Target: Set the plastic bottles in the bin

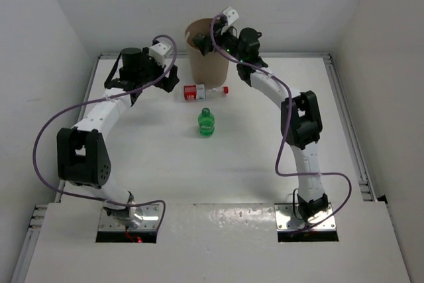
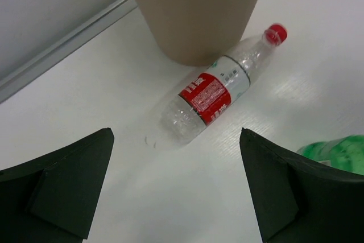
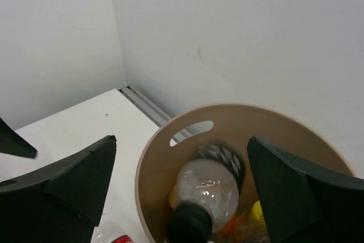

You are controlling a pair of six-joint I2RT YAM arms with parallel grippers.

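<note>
Over the bin (image 3: 153,163) at the tabletop's far edge, the right gripper (image 3: 179,146) is gaping wide, empty, with a dark-capped bottle (image 3: 207,189) below it. The left gripper (image 2: 176,135) is gaping too, touching nothing.

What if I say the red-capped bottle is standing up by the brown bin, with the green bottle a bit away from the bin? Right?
Not quite. The red-capped bottle is lying on its side, not standing up; the left wrist view shows it. It is by the brown bin, with the green bottle a bit away from the bin.
</note>
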